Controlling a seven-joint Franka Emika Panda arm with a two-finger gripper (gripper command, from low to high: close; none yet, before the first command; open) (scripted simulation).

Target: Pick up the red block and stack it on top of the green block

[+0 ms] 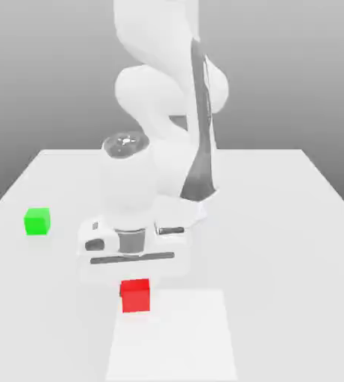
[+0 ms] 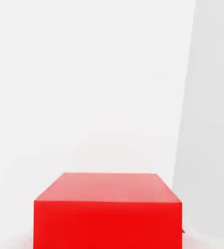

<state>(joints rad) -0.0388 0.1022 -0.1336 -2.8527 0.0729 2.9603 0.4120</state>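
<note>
Going by the exterior view's left to right, the green block (image 1: 37, 222) comes first, sitting on the pale worktop (image 1: 294, 276), well apart from the red block (image 1: 136, 298) and farther back than it. Next comes the arm (image 1: 160, 97): it rises behind the red block, bends at its upper joints and brings its hand (image 1: 130, 242) over the red block, pointing down, with the wrist upright. The tool (image 1: 135, 291) is low and clenched on the red block, gripping it by opposite sides. Whether the red block's underside touches the surface below, I cannot tell. Its top looks level. A lighter rectangular patch (image 1: 174, 339) lies under and in front of the red block, reaching out toward the exterior view's right of it.
</note>
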